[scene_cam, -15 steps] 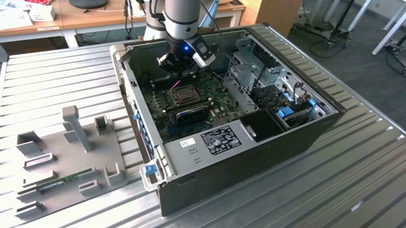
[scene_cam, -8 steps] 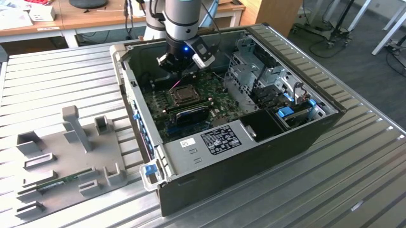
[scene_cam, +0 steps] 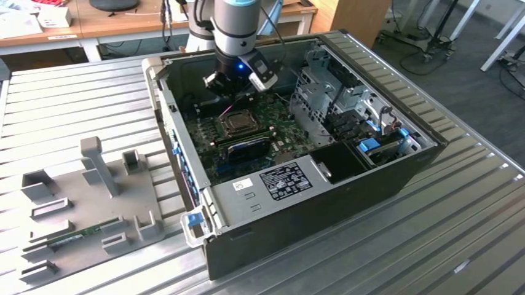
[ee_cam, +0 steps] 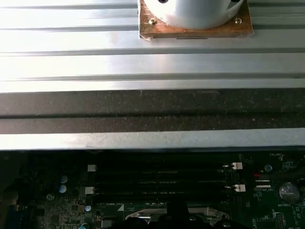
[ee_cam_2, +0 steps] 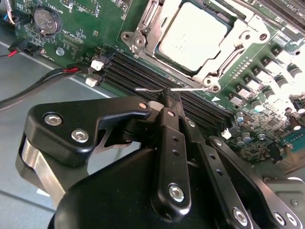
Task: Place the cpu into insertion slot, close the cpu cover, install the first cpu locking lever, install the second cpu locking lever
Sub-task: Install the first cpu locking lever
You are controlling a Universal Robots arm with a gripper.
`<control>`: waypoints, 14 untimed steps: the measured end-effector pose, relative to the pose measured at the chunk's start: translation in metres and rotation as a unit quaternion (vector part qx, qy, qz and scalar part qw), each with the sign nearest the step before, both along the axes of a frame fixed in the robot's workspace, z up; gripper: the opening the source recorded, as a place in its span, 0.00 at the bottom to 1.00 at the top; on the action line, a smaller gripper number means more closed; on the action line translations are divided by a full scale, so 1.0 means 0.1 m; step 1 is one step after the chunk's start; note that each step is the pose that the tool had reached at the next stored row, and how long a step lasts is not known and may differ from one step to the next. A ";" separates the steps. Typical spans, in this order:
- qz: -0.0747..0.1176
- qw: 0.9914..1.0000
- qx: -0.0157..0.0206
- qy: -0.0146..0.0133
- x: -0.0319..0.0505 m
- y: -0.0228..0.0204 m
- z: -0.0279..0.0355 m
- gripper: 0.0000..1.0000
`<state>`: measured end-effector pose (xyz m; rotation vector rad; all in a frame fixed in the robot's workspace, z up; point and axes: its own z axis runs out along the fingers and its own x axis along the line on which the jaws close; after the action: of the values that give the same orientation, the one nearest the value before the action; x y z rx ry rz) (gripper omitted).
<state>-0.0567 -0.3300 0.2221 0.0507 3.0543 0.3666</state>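
Note:
The cpu (ee_cam_2: 193, 36) lies flat in the insertion slot (scene_cam: 240, 123), pale face up. The silver cpu cover (ee_cam_2: 143, 36) is down around it, and the chip shows through its window. A thin wire locking lever (ee_cam_2: 190, 88) runs along the socket's edge beside the memory slots. In the second wrist view my gripper (ee_cam_2: 167, 95) has its black fingers together, tips right at this lever's wire and crossing it. In the exterior view the gripper (scene_cam: 233, 86) hangs inside the open computer case, just above and behind the socket. The silver socket frame (ee_cam: 167, 210) also shows in the first wrist view.
Long black memory slots (ee_cam_2: 138, 71) lie between gripper and socket. Red and black cables (ee_cam_2: 43, 81) and a coin battery (ee_cam_2: 46, 20) sit off to one side. A grey drive cage (scene_cam: 324, 92) stands at the exterior view's right, and the case wall (scene_cam: 176, 123) at its left. A grey fixture plate (scene_cam: 90, 203) lies on the slatted table.

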 end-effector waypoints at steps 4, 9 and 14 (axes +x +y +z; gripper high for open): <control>0.000 1.000 0.000 0.000 0.028 0.000 -0.027 0.10; 0.000 1.000 0.000 0.000 0.080 0.000 -0.070 0.10; 0.000 1.000 0.000 0.000 0.129 0.000 -0.110 0.10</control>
<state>-0.0438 -0.3300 0.2111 0.0506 3.0542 0.3670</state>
